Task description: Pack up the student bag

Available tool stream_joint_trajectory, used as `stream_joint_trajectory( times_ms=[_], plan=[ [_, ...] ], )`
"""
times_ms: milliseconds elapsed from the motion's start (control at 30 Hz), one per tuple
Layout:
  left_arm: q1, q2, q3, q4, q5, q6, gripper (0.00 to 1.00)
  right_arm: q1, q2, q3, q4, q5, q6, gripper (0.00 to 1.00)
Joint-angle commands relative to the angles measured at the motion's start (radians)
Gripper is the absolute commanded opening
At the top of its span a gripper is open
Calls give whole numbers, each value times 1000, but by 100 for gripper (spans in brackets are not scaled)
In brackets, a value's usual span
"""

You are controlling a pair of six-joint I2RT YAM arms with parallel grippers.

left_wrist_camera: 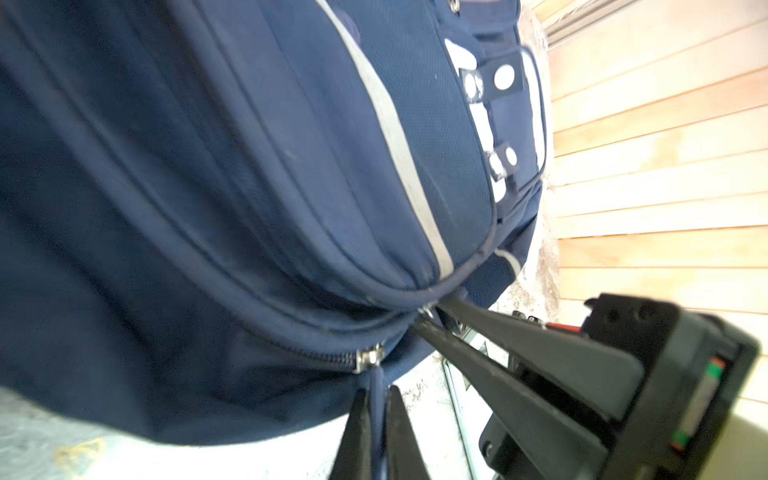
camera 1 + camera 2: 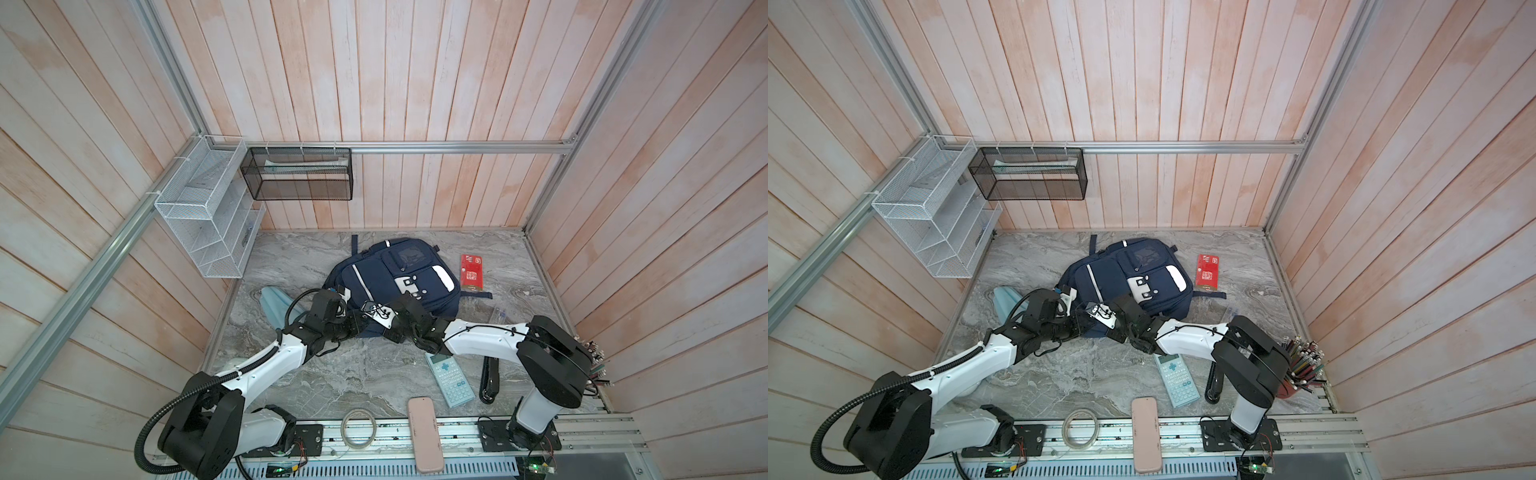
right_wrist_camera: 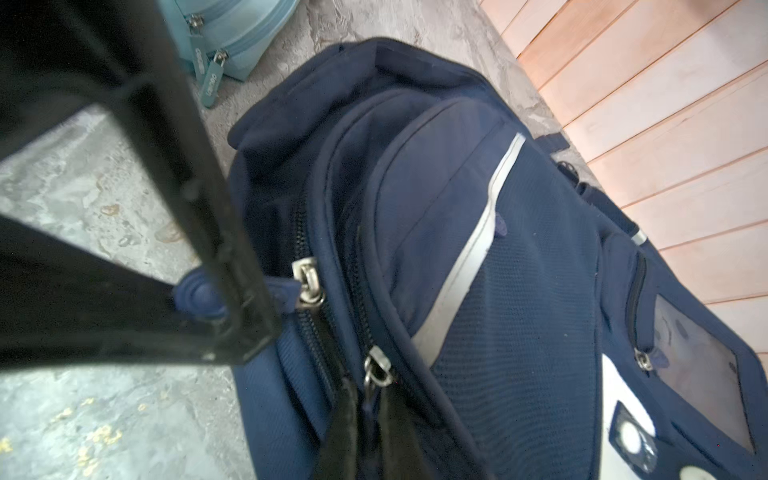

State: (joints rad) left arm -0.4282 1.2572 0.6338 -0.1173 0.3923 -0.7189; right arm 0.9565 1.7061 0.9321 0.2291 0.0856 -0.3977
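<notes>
Left gripper (image 1: pixel 377 390) pinching student bag (image 1: pixel 208 166) zip pull (image 1: pixel 377 374); grey marble tabletop (image 2: pixel 365 374), plank walls (image 2: pixel 415 83).

Both arms stretch forward and converge, left pincer (image 1: pixel 376 392) and right pincer (image 3: pixel 368 401) pinched closed

Navy student bag (image 2: pixel 374 278), white stripes, lying flat, front up.

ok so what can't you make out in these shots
- Inside the student bag: fabric covers it, every view.
- Light-blue pouch: half behind the left arm in both top views; cut by the edge in the right wrist view.
- Pencil cup: nearly all behind the right arm in a top view.
- Red packet: print too small, both top views.
</notes>
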Motion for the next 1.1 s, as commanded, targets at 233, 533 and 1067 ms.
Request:
stream_joint_trajectory(
  times_ms=[233,533,1067],
  plan=[
    [216,68,102,-70,-100,176,13,-7,-88,-111,-30,-50,-31,0],
    [192,24,92,2,-25,188,0,-34,-103,-108,-20,-82,27,0],
    [-42,-170,-90,70,-196,27,36,-73,-57,176,-402,-80,146,43]
  ],
)
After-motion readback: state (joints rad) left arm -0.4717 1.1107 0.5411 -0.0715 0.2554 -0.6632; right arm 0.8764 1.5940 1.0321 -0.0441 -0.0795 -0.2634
